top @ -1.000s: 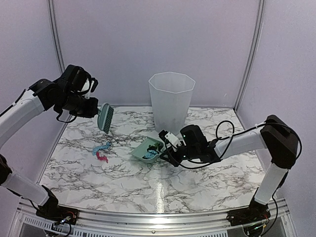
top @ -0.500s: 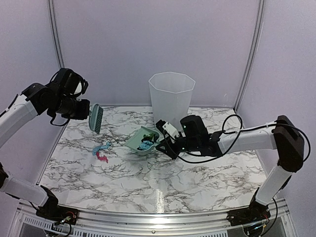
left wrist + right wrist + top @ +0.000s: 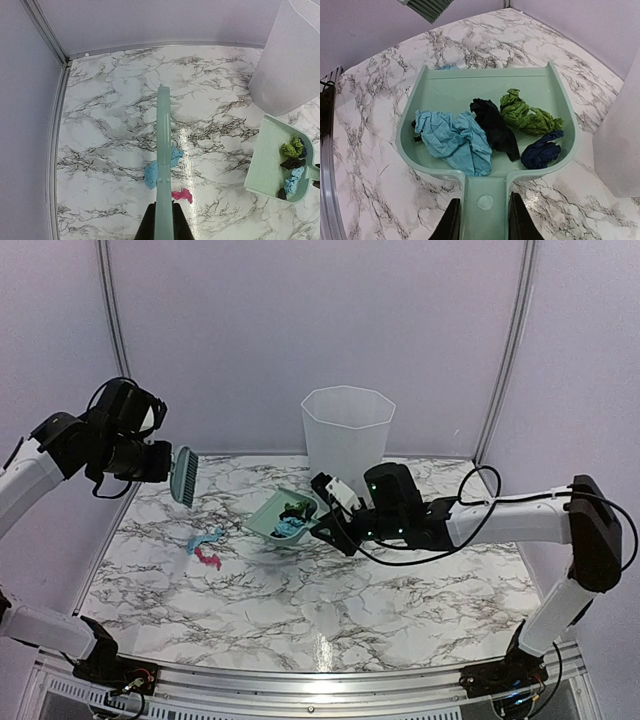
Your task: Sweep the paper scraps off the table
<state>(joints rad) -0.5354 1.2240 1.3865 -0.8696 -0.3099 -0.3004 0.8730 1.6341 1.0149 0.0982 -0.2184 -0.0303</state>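
Note:
My right gripper is shut on the handle of the mint-green dustpan, held above the table. In the right wrist view the dustpan holds several paper scraps: light blue, black, green and navy. My left gripper is shut on the mint-green brush, raised at the far left. Light blue scraps and a pink scrap lie on the table below the brush; they also show in the top view.
A tall translucent white bin stands at the back, just behind the dustpan; it shows at the right in the left wrist view. Walls close the back and sides. A metal rail runs along the front edge.
My right gripper has lifted the dustpan off the table, up and to the left. My left arm has drawn the brush back toward the left wall.

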